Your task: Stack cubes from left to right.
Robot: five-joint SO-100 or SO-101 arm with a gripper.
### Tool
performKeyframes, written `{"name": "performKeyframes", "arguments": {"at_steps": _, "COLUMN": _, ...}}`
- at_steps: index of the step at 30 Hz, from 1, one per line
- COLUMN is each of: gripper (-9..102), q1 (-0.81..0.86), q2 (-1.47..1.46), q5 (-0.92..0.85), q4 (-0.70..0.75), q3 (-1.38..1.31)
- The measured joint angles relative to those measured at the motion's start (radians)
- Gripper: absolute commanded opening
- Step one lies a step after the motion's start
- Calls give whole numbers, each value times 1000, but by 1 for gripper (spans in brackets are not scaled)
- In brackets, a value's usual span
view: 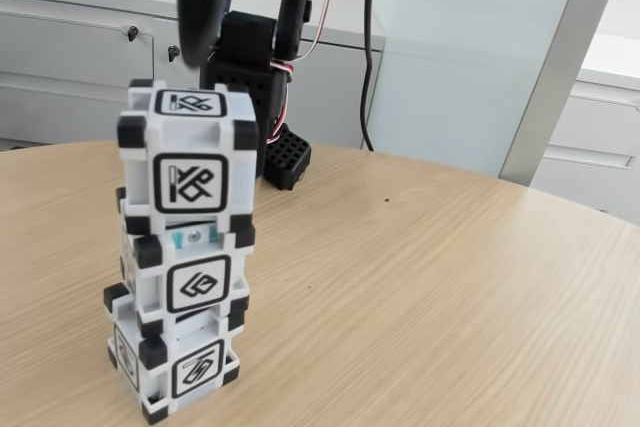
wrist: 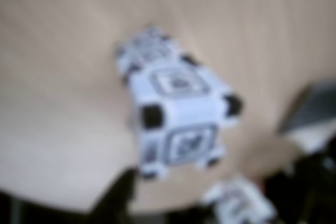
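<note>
Spreading wide, the wooden bench carries a tower of three cubes near its front left in the fixed view, the top cube slightly askew. Directly above hangs the dark pincer, apart from the tower; whether it is wide or narrow cannot be told. Blurred, the tower appears from above in the wrist view.

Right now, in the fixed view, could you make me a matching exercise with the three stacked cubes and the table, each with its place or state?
Things:
1. top cube
2. middle cube
3. bottom cube
4. table

Places or states:
A. stands directly on the wood
B. between two other cubes
C. wooden, carries the whole stack
D. highest, nothing on it

Pairs: 1-D, 2-B, 3-A, 4-C
</note>
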Motion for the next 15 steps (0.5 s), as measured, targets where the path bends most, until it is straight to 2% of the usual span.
{"name": "performKeyframes", "arguments": {"at_steps": 3, "gripper": 23, "q1": 0, "q2": 64, "q5": -15, "q4": 0, "q3": 0}}
{"name": "performKeyframes", "arguments": {"at_steps": 8, "gripper": 0, "q1": -71, "q2": 144, "q5": -9, "q4": 0, "q3": 0}}
{"name": "performKeyframes", "arguments": {"at_steps": 15, "gripper": 0, "q1": -279, "q2": 153, "q5": 117, "q4": 0, "q3": 0}}
